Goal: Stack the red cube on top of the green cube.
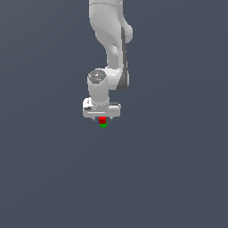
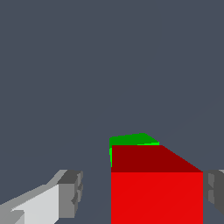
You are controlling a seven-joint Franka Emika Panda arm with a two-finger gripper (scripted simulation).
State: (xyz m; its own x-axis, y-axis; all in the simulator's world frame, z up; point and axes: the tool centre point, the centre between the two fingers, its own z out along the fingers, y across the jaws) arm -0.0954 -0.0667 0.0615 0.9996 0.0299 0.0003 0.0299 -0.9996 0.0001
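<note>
Exterior view: the claw [image 1: 102,118] hangs over the red cube [image 1: 102,120], which sits atop the green cube [image 1: 103,125] on the grey worktop [image 1: 169,178].

Wrist view: claw [image 2: 142,194] fingers [image 2: 70,192] stand spread, one clear of the red cube [image 2: 156,192]; green cube [image 2: 131,140] peeks behind.

A flat, plain slate-grey surface [image 1: 178,178] is carrying everything, filling the whole exterior view with no edge, seam or marking showing. The green cube [image 1: 103,125] is sitting directly on it, near the middle of the exterior view. The red cube [image 1: 102,120] is resting on top of the green cube rather than on the surface itself. In the wrist view the same grey ground [image 2: 109,65] is spreading out behind the two cubes
</note>
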